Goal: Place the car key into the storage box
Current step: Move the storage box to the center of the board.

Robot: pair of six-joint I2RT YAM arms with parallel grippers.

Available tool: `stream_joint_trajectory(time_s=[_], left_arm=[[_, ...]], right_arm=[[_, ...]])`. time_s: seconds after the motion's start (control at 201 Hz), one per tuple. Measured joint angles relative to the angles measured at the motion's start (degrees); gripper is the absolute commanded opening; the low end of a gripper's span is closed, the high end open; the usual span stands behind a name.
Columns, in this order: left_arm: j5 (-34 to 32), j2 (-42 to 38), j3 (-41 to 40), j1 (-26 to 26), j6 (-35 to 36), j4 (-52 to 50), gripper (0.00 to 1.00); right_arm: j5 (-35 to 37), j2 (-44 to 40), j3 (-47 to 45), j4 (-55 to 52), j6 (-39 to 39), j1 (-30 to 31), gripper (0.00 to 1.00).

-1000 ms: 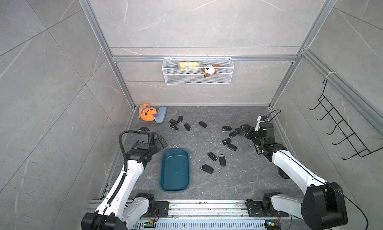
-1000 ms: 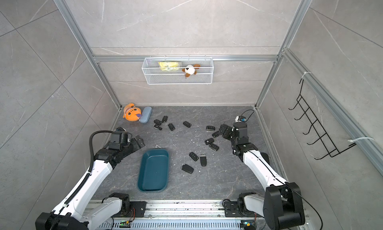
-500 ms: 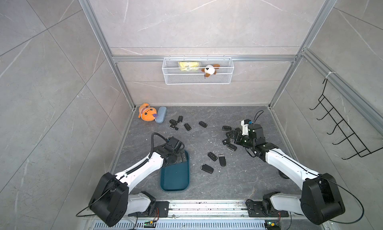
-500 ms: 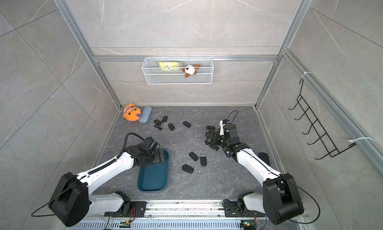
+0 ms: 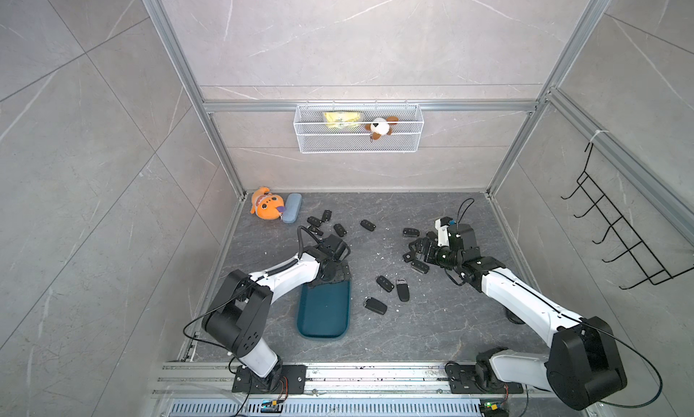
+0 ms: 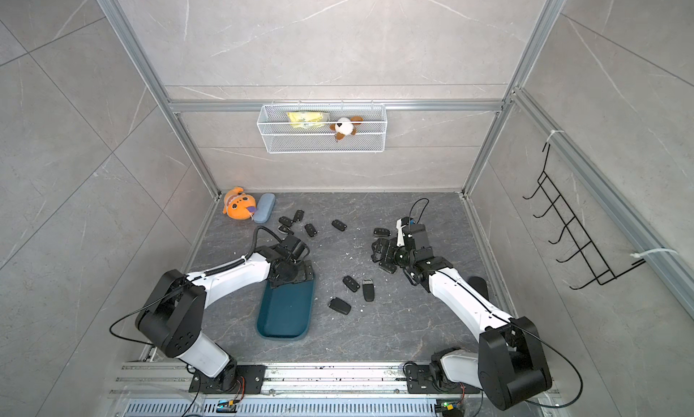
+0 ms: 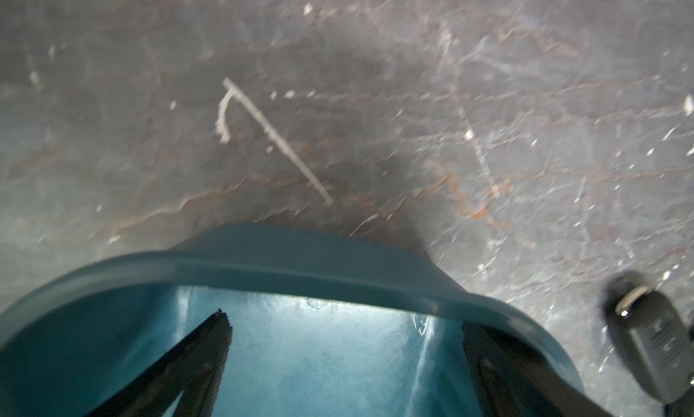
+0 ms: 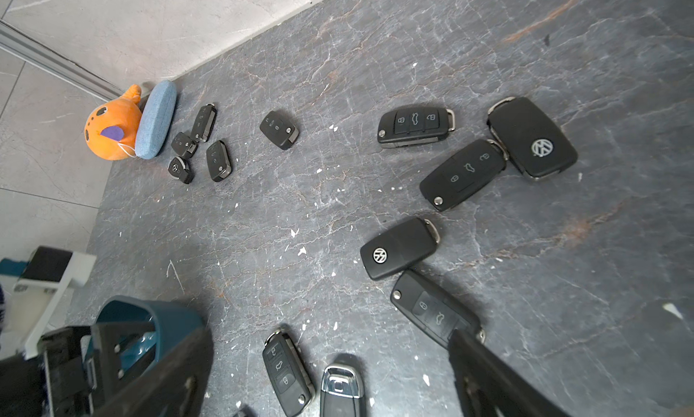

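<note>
Grey stone counter [image 5: 413, 332], car keys [image 5: 384, 283] scattered: my left hand [image 7: 345, 340] gapes empty over the storage box [image 5: 325, 313]; my right hand [image 8: 330, 343] hovers equally wide, empty.

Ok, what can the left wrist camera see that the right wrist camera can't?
Only the left wrist view looks right into the storage box, with the left fingers spread open over its inside, holding nothing. Only the right wrist view shows the orange plush toy, the pale blue case and keys with round badges. Both show the teal box, the dark stone floor and at least one black car key.
</note>
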Motion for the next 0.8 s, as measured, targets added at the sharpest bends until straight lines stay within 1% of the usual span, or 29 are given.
stream_joint_trajectory(time_s=[0.244, 0.542, 0.667, 0.796], left_arm=[[0.2, 6.71, 6.69, 0.0, 2.1, 0.59, 1.0], [0.09, 12.98, 14.88, 0.79, 2.03, 0.42, 1.0], [0.26, 14.49, 17.18, 1.46, 2.05, 0.42, 1.0], [0.57, 14.58, 17.35, 1.68, 2.03, 0.55, 1.0]], right_arm=[[0.46, -1.4, 0.0, -1.27, -0.02, 0.39, 1.0], [1.29, -1.4, 0.0, -1.97, 0.0, 2.73, 1.0], [2.36, -0.9, 0.02, -2.36, 0.02, 4.46, 1.0], [4.44, 0.52, 0.02, -4.31, 0.02, 7.08, 1.0]])
